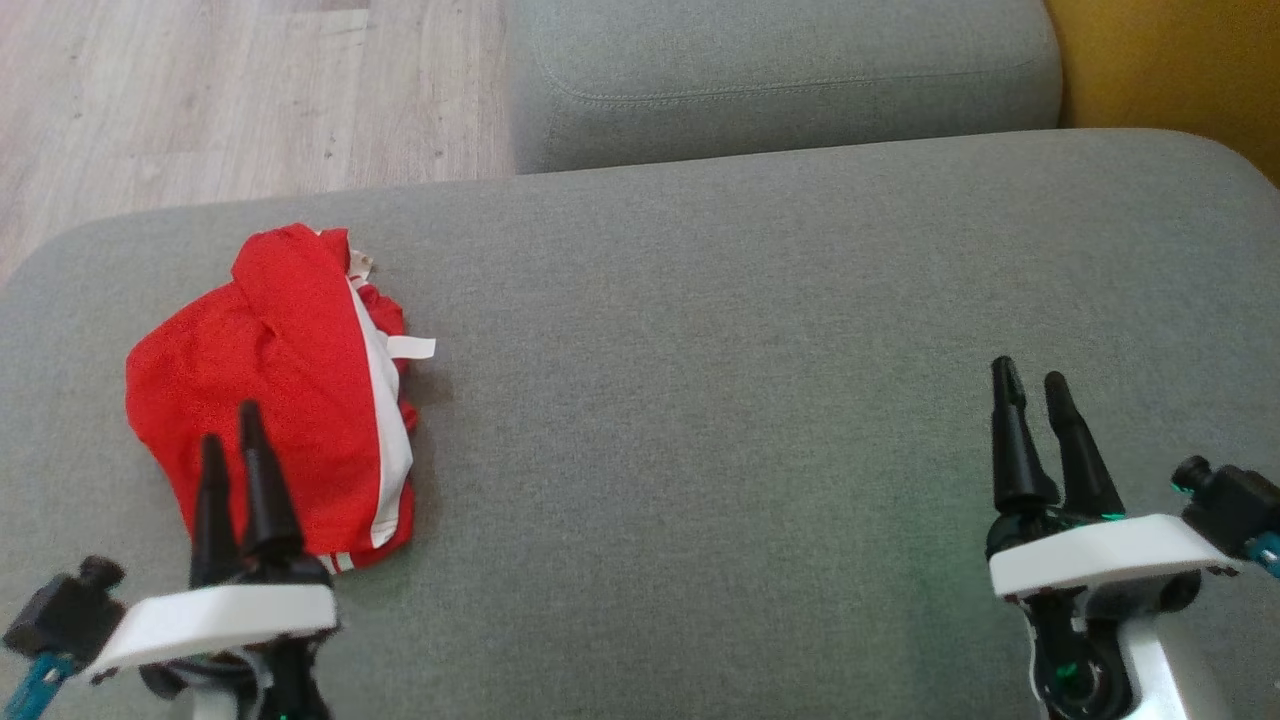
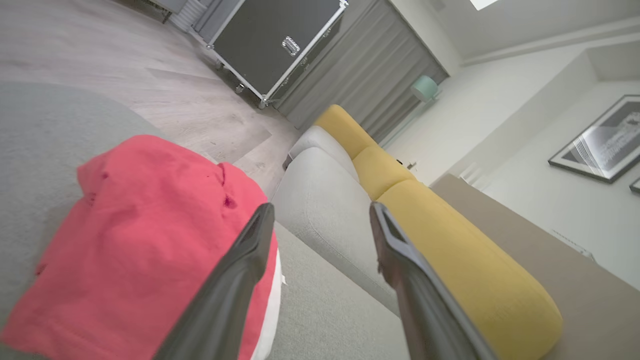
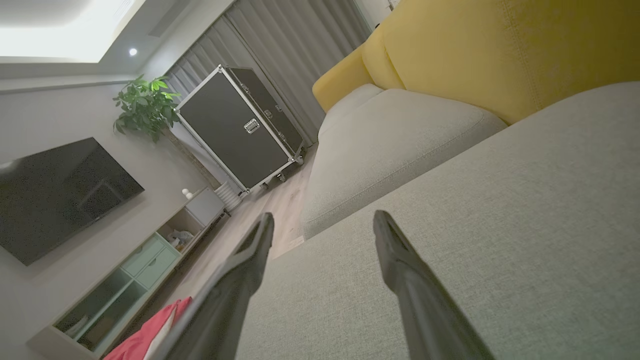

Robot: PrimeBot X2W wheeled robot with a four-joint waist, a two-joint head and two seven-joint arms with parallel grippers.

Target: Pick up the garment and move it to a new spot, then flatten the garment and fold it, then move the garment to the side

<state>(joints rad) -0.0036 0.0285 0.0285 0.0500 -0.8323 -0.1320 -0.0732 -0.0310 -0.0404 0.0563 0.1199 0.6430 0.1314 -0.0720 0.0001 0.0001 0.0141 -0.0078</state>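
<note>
Red garment [image 1: 275, 390] lies at nine o'clock, near the left edge of the grey cushion [image 1: 700, 350]; bare fabric runs toward three. Left claw [image 1: 230, 424] and right claw [image 1: 1030, 370] stand wide, empty.

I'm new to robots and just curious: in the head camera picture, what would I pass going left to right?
Red garment → bare grey sofa cushion → right pincer. The left pincer overlaps the garment, so it's left out.

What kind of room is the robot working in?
Most likely a living room in a home. There is a big grey sofa with yellow back cushions, a flat television on the wall, and a leafy plant near it.
</note>
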